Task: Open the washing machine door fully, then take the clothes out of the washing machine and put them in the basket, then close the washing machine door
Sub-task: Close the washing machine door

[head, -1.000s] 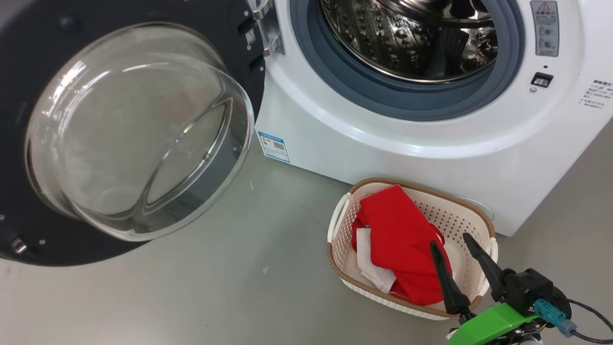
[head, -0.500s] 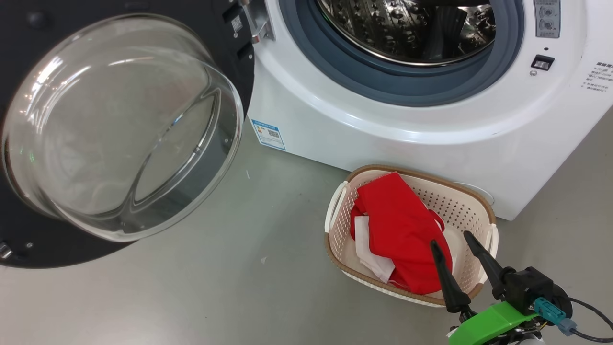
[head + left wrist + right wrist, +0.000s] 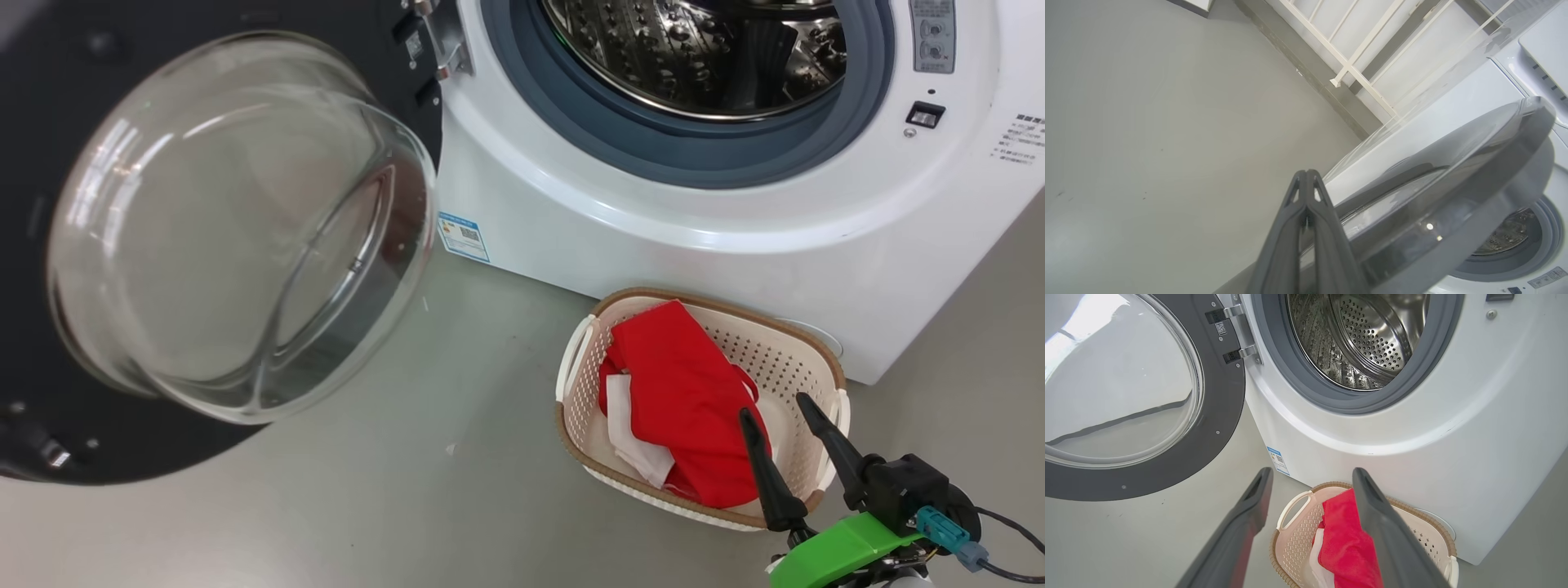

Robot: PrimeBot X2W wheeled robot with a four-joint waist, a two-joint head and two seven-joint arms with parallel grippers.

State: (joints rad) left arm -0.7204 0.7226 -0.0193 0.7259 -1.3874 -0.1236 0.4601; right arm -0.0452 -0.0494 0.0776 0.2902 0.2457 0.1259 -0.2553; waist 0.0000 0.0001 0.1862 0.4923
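Nearest, at five o'clock in the head view, the right gripper [image 3: 774, 405] holds its fingers spread wide with nothing between them, over the near rim of the basket [image 3: 575, 392]. The red-and-white clothes [image 3: 678, 384] lie inside the basket, just in front of the washing machine [image 3: 653, 245]. At ten o'clock the washing machine door [image 3: 237, 220] stands open. At one o'clock, farthest, is the steel drum [image 3: 702, 49]. In the left wrist view the left gripper [image 3: 1306, 172], fingers pressed together, is beside the door's outer face.
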